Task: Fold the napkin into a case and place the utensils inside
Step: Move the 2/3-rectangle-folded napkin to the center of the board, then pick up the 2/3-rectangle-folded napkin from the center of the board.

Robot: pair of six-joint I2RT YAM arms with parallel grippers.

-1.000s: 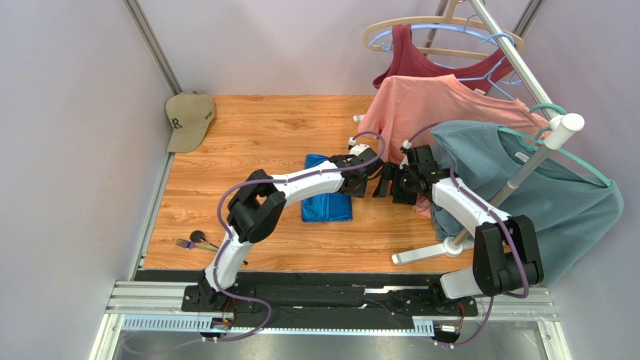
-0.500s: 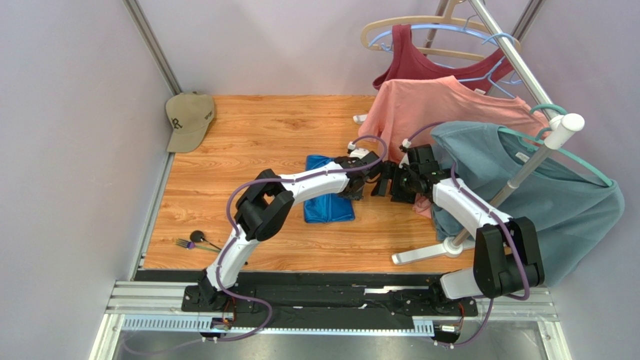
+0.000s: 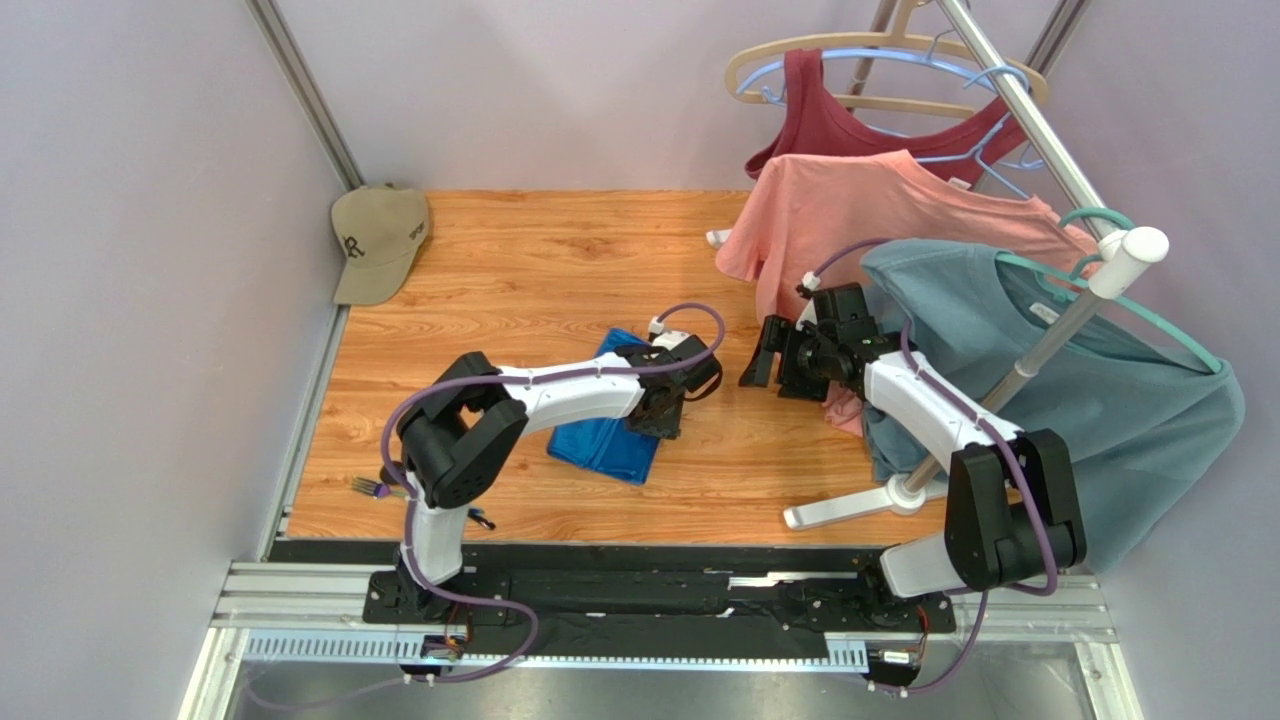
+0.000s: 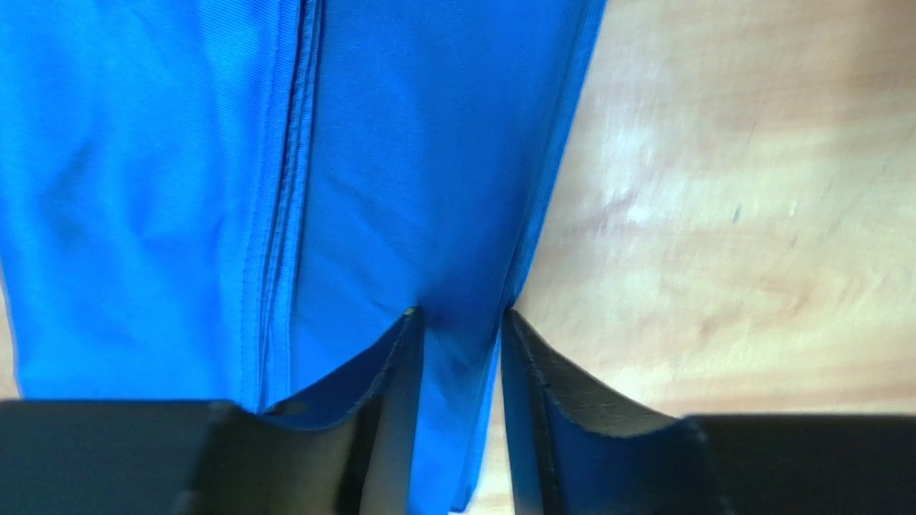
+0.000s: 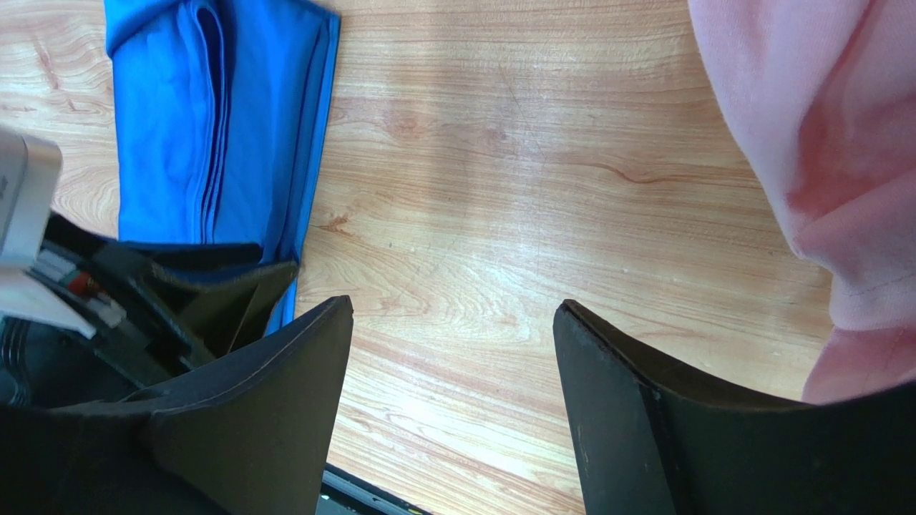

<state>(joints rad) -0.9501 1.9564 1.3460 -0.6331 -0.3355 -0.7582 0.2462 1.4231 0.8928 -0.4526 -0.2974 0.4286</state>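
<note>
One napkin [image 3: 601, 443], royal blue and folded into a layered rectangle, lies mid-table [image 3: 496, 270], skewed, not yet a narrow case. My left gripper [image 4: 459, 317] is open to a narrow gap on its 3 o'clock edge; the wrist view shows a strip of the fold lying loose between the fingers. I judge this gripper has turned the cloth into position for the next fold and is now letting go.

My right gripper [image 5: 452, 309] hovers at 2 o'clock of the napkin, jaws spread wide and empty over bare wood, apart from the cloth, probably so it stays out of the way.

The utensils [image 3: 365, 486] wait at 8 o'clock by the table's near-left edge, well apart from the napkin. My own arm hides most of them, so I cannot count them.

Beyond: one cap [image 3: 379, 233] at 10 o'clock in the far corner, and three shirts [image 3: 842, 210] hanging on one rack [image 3: 1037, 353] from 1 to 3 o'clock.
</note>
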